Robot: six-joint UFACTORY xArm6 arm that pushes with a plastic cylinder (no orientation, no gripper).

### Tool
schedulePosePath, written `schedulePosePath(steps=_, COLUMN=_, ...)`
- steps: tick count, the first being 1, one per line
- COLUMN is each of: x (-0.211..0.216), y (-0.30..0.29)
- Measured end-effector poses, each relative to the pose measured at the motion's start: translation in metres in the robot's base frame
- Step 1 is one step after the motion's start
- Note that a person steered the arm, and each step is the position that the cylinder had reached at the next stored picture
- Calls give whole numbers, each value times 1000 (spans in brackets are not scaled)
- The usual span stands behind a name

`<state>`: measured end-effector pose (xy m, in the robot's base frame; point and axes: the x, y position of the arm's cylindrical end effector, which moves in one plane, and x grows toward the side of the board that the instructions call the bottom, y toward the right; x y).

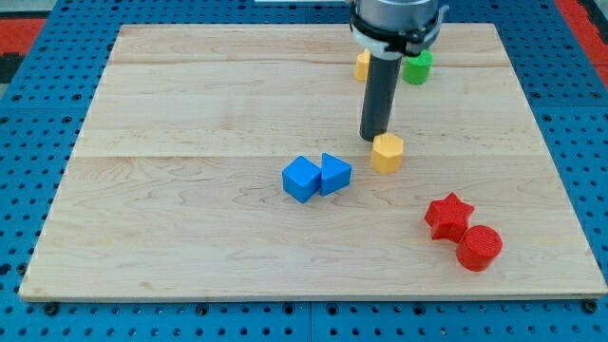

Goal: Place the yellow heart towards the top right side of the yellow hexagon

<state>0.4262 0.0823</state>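
A yellow hexagon (387, 153) lies right of the board's middle. My tip (373, 139) stands at its upper left edge, touching it or nearly so. A second yellow block (362, 65), apparently the yellow heart, lies near the view's top and is mostly hidden behind the rod, so I cannot confirm its shape. It is well above the hexagon and slightly to its left.
A green block (416, 67) sits just right of the hidden yellow block. A blue cube (301, 179) and a blue triangular block (335, 174) touch left of the hexagon. A red star (448, 216) and red cylinder (479, 248) lie at the bottom right of the wooden board (190, 114).
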Motion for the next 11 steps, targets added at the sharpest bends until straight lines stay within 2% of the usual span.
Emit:
schedulePosePath(steps=2, x=47, y=27)
schedulePosePath(steps=3, x=42, y=55)
schedulePosePath(steps=4, x=-27, y=40)
schedulePosePath(steps=5, x=-71, y=-43)
schedulePosePath(steps=6, x=-110, y=-101)
schedulePosePath(steps=7, x=-167, y=-71)
schedulePosePath(steps=8, x=-168, y=-3)
schedulePosePath(steps=9, x=-114, y=34)
schedulePosePath(steps=10, x=-45, y=37)
schedulePosePath(steps=11, x=-15, y=50)
